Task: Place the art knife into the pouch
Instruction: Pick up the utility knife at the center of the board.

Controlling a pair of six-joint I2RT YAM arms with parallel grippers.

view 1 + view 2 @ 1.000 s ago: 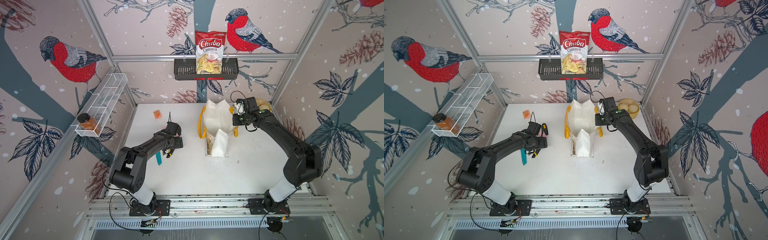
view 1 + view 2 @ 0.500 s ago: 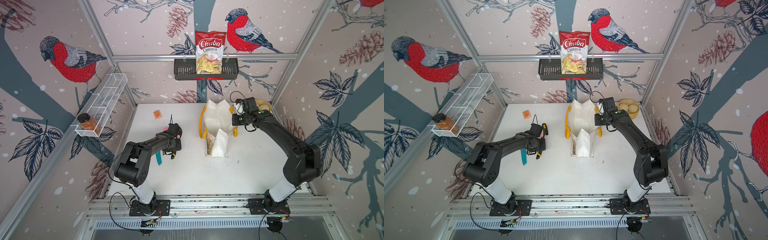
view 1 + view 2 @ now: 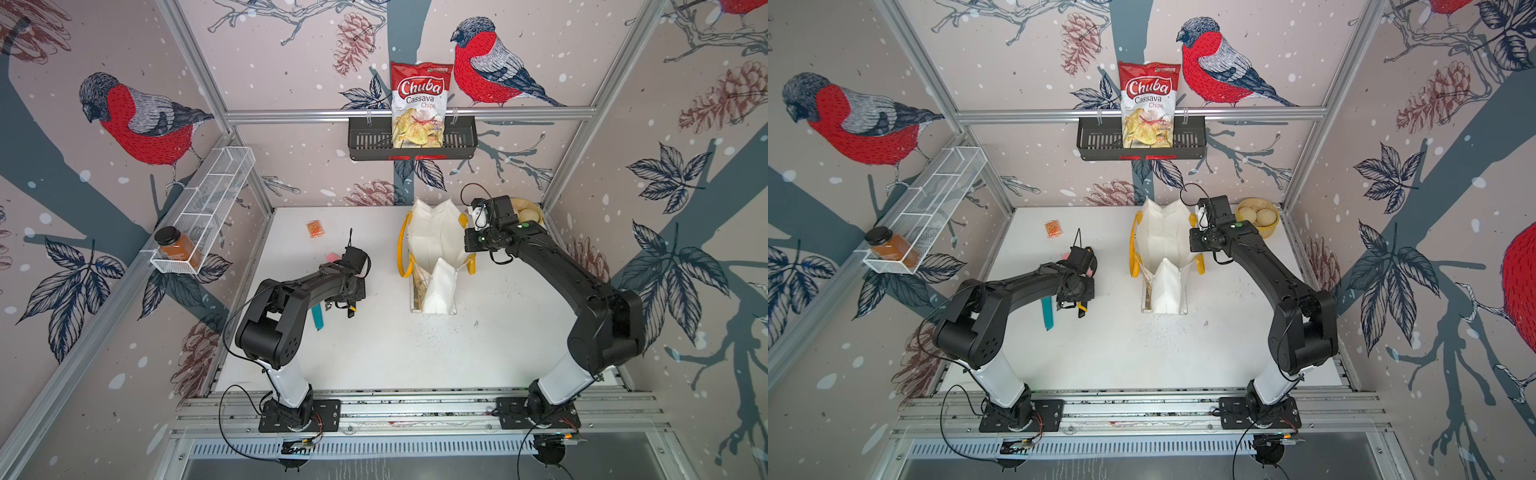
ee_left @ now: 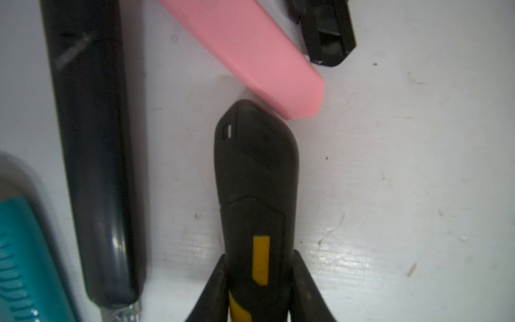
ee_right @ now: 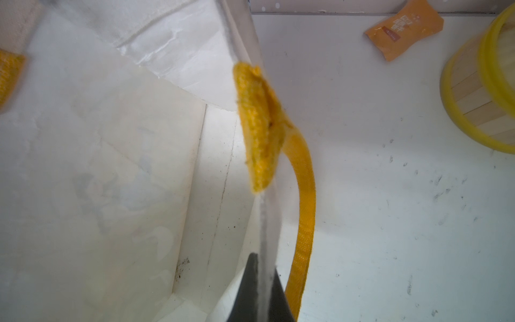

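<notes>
We look down on the white table [image 3: 395, 353] and the action is at the left. The left gripper [image 4: 259, 259] is low over the surface. In its wrist view the two dark fingers [image 4: 214, 290] sit tight against either flank of the art knife [image 4: 256, 172], so we call that a grasp. The black and yellow knife lies flat on the table, its blunt black end touching or just short of the corner of a pink piece [image 4: 250, 55]; we cannot tell which. A long dark handle [image 4: 94, 153] lies alongside the knife with a strip of bare table between them. Beyond the handle a teal tool [image 4: 22, 264] runs off the edge of the picture. In a top view the knife's yellow end [image 3: 1080, 309] peeks out from under the wrist, left of centre and well apart from the bag.

Over to the right, the pouch [image 3: 434, 245] stands past the middle of the table with its mouth open towards us, and yellow loop handles hang on both sides. The right gripper [image 5: 263, 264] is clenched on the pouch's right rim. The thin edge of fabric runs straight between its fingertips, with a yellow handle [image 5: 303, 209] curling down just beside them.

Behind that arm, in the far right corner, sits a round yellow bowl [image 3: 1258, 218]. An orange packet [image 3: 315, 228] lies far left on the table.
</notes>
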